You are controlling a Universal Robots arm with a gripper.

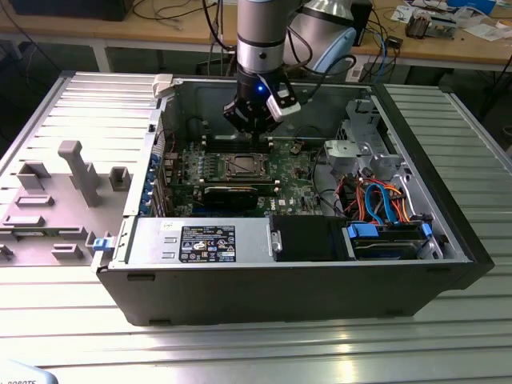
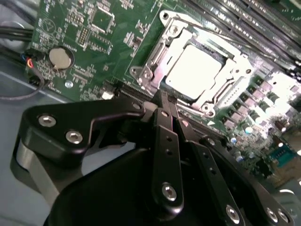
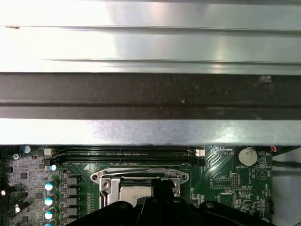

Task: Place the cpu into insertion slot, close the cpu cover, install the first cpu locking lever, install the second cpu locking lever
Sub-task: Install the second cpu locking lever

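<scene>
The cpu (image 2: pixel 195 70) lies flat in the insertion slot (image 1: pixel 242 166), its silver top showing bright. The cpu cover (image 2: pixel 157 52), a silver frame, lies down around it with the chip showing through its window. My gripper (image 2: pixel 164 100) is shut, its black fingertips pressed together with nothing visible between them. The tips sit right at the edge of the slot's metal surround (image 2: pixel 141 73). In the exterior view the gripper (image 1: pixel 256 134) hangs over the far side of the slot inside the open computer case. The first wrist view has the gripper (image 3: pixel 162 184) in front of the slot (image 3: pixel 134 186).
Long memory slots (image 2: pixel 244 19) run beside the socket, and a coin battery (image 2: pixel 60 57) sits on the green board. A black expansion card (image 1: pixel 230 194), the power supply (image 1: pixel 200 240) and a drive bay with blue and orange cables (image 1: pixel 384 200) crowd the case. A grey fixture (image 1: pixel 72 172) stands left.
</scene>
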